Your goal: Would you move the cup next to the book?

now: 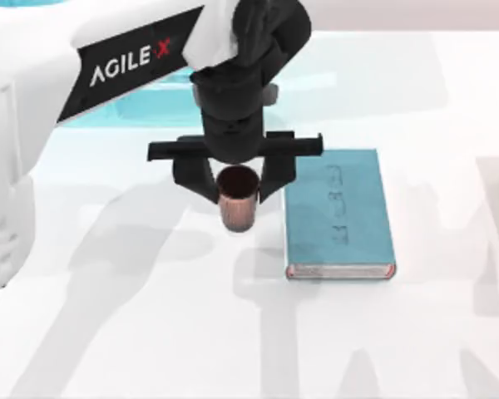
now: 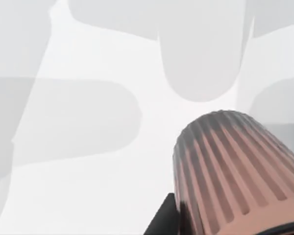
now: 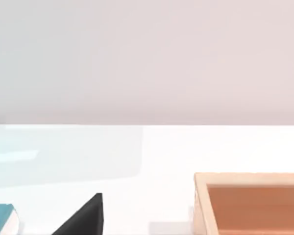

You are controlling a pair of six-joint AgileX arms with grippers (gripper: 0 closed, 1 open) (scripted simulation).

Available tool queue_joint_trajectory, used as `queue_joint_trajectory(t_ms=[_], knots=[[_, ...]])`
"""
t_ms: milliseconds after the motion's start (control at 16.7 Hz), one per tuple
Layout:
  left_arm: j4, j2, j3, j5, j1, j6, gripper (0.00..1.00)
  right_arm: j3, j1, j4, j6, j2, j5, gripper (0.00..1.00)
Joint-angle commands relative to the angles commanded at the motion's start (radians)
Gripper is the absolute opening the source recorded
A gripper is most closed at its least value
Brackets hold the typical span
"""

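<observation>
At the centre of the top view, the cup [image 1: 237,201] is grasped between the fingers of the left gripper [image 1: 235,184], just left of the book [image 1: 339,213] lying on the white surface [image 1: 150,332]. Whether the cup touches the surface cannot be told.

"AGILE X" stands on the left arm [image 1: 125,62] — the book's [image 1: 339,212] embossed lettering seems unreadable.
</observation>
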Motion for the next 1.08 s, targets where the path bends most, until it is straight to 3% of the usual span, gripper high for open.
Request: queue_joint_trajectory(t_ms=[720,1080], knots=[[0.0,0.0,0.0,0.0,0.0,0.0,0.98,0.0,0.0,0.0,0.0,0.0,0.0,1.0],[0.0,0.0,0.0,0.0,0.0,0.0,1.0,0.0,0.0,0.0,0.0,0.0,0.0,1.0]])
